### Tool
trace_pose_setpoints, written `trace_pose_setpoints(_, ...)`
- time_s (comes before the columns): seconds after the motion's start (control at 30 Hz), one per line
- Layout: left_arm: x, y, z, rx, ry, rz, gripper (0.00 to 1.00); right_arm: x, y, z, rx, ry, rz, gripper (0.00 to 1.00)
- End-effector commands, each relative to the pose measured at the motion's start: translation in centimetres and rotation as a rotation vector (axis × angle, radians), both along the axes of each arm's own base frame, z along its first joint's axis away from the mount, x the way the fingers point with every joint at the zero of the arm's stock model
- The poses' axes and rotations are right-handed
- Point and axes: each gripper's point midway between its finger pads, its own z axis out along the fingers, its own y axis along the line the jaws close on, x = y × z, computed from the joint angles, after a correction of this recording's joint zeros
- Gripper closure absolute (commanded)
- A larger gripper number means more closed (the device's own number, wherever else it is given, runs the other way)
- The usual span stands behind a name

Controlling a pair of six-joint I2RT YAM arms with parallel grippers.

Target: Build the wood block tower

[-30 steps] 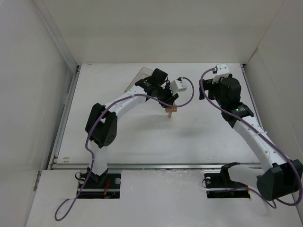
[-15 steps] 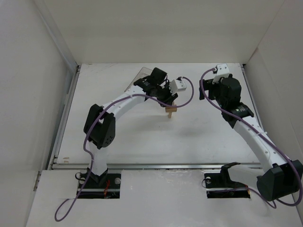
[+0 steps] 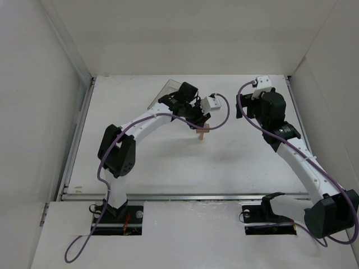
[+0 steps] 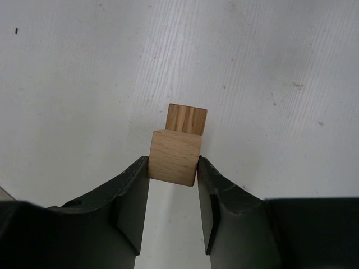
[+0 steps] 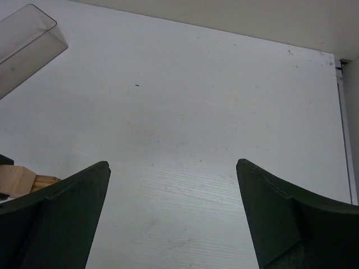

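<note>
While the white worktop [image 3: 168,162] lay between pale walls, the left arm [image 3: 146,119] stretched from its base toward the middle, and the right arm [image 3: 297,157] bent up along the right side, well apart from it. A clear box [image 3: 162,92] sat near the far edge, just behind the left arm's wrist and partly hidden by it; the right wrist view showed one corner of it at upper left. The right gripper [image 5: 173,185] stood spread wide with only bare worktop between its fingers and nothing in its hold. The left gripper [image 4: 173,168] was closed part-way, its two dark fingers [image 4: 132,202] pressed against opposite sides of a block. The tower [image 3: 203,130] stood near the middle of the worktop, directly under the left gripper and well apart from the right one. The gripped block [image 4: 174,157] was light tan and sat atop a second one whose darker end grain [image 4: 187,119] showed just beyond it.
</note>
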Motion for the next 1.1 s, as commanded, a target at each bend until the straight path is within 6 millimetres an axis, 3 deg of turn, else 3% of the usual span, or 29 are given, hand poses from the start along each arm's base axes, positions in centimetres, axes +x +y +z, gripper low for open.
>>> trace_pose_setpoints(0.0,-1.0,-0.5,2.5,-0.053,-0.026,-0.020,1.00,-0.1,-0.2,1.6,0.031,-0.062,-0.006,0.00)
trace_pose_setpoints(0.7,-0.7,-0.1,1.4,-0.013,-0.059,-0.015,1.00,-0.1,-0.2,2.1,0.027,-0.081,-0.004,0.00)
trace_pose_setpoints(1.07,-0.1,-0.4,2.3,-0.023,-0.091,-0.014,1.00,-0.1,-0.2,2.1,0.027,-0.081,-0.004,0.00)
